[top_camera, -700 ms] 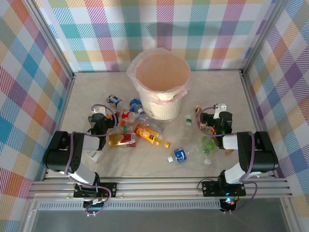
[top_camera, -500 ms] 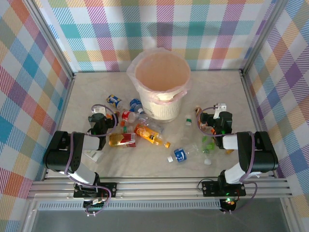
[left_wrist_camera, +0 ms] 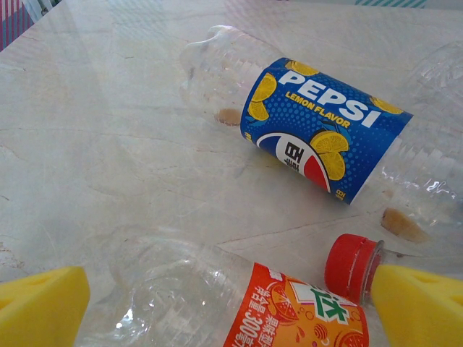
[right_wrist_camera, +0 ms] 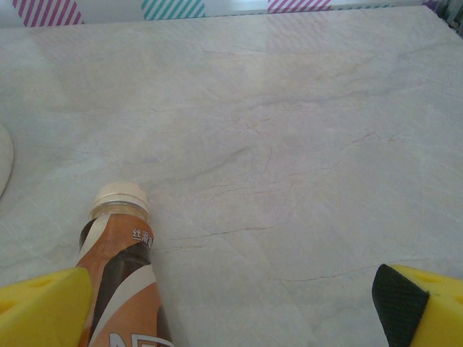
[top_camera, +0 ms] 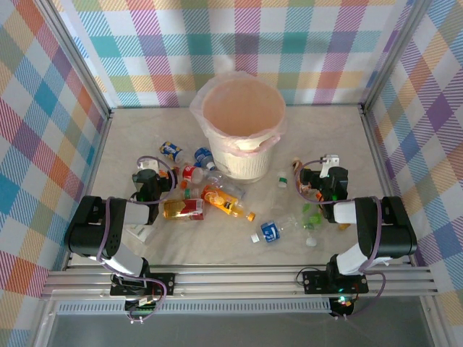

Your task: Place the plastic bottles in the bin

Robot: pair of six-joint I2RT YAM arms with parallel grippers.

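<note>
The marble-look worktop [top_camera: 333,137] has both arms folded low over it, elbows back by the near rail and wrists reaching forward, so each claw sits just above the surface. The bin [top_camera: 244,168] stands ahead of both, off to the right of the left claw [top_camera: 147,176] and to the left of the right claw [top_camera: 318,178]. I can't spot a bottle inside it, so I'd say nothing's binned yet.

Both claws are spread wide and holding nothing. An orange-label bottle [left_wrist_camera: 253,307] lies between the left claw's pads, with a Pepsi bottle [left_wrist_camera: 318,130] just beyond it. A brown-label bottle [right_wrist_camera: 119,275] sits by the right claw's left pad.

My worry is that these are round, light and crowded together. An off-centre squeeze could squirt one out sideways or send a neighbour rolling. The red cap [left_wrist_camera: 352,264] right by the left claw's right pad might get pinched too.
</note>
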